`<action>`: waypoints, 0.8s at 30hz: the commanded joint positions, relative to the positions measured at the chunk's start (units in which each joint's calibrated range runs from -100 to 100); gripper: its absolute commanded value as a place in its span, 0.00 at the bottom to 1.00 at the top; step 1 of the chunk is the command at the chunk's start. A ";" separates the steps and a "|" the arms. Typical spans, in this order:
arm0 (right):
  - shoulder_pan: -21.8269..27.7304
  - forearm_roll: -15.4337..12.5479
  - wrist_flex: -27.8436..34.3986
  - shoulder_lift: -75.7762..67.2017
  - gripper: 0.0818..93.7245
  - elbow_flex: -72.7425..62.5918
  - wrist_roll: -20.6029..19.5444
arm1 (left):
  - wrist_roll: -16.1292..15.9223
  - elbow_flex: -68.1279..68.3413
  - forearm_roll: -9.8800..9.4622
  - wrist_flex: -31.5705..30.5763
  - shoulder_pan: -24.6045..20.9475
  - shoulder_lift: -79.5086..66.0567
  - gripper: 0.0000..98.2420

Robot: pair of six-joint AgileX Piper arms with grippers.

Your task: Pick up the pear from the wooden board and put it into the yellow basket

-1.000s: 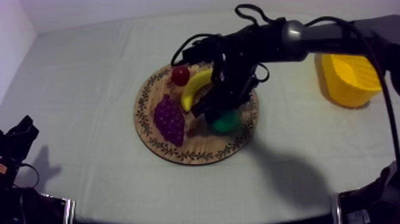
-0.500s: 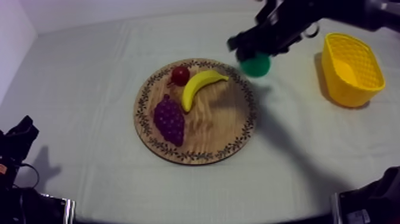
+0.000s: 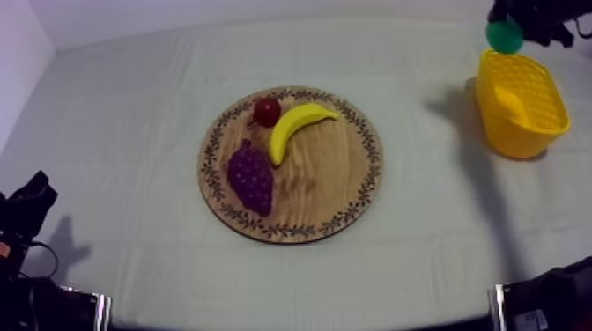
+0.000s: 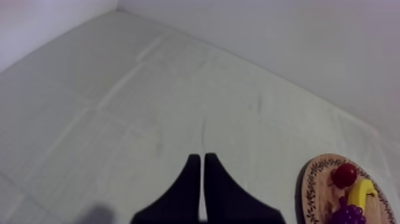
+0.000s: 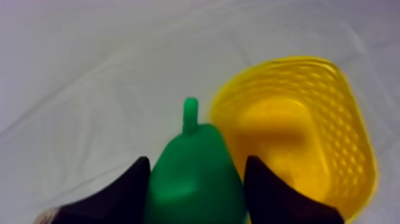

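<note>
Beside the yellow lattice basket [image 3: 529, 141], our right gripper [image 5: 198, 179] pinches the green toy pear [image 5: 193, 149] high, likely to clear its wall; our left gripper [image 4: 200, 164] sits pressed together.

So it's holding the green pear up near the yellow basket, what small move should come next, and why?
Probably a short sideways shift to bring the pear over the opening of the yellow basket. The right gripper is shut on the pear, which hangs beside the basket's rim, not above its hollow; released here it might miss.
</note>
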 commanded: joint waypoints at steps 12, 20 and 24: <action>8.85 1.73 -4.14 12.95 0.53 1.42 -0.79 | 0.00 0.02 0.00 0.05 -0.02 0.02 0.00; 9.95 -0.15 -6.81 13.70 0.74 2.11 0.42 | 0.00 0.02 0.00 0.05 -0.02 0.02 0.00; 9.99 -0.11 -7.53 13.26 0.73 2.67 0.50 | 0.00 0.02 0.00 0.05 -0.02 0.02 0.00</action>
